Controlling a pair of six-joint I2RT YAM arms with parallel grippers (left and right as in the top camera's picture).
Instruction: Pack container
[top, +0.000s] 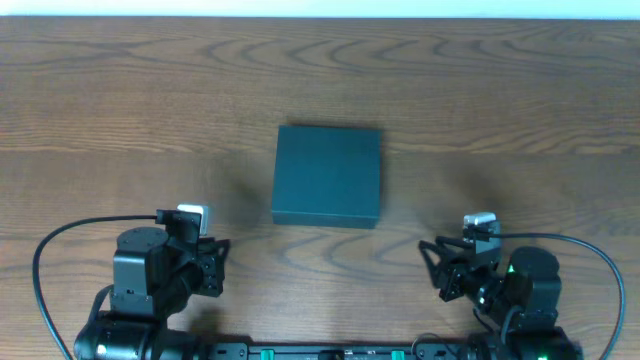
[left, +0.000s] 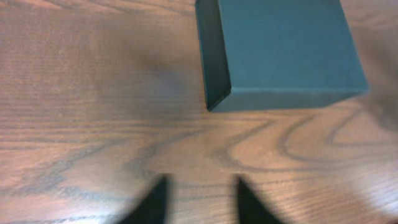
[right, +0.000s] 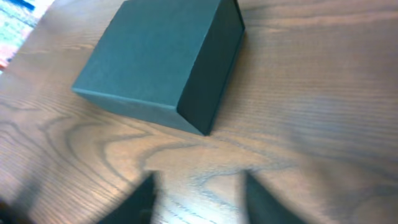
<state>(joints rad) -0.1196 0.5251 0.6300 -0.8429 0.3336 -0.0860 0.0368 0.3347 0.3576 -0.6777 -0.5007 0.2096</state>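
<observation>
The container (top: 328, 175) is a dark teal-green box with its lid shut, standing in the middle of the wooden table. It also shows in the left wrist view (left: 280, 53) and the right wrist view (right: 161, 62). My left gripper (top: 215, 262) is near the front edge, left of and nearer than the box; its fingers (left: 200, 199) are open and empty. My right gripper (top: 440, 265) is near the front edge, right of the box; its fingers (right: 198, 198) are open and empty. No snack packets are in view.
The wooden table (top: 120, 110) runs to a pale strip at the far edge. Black cables loop from each arm base at the front corners.
</observation>
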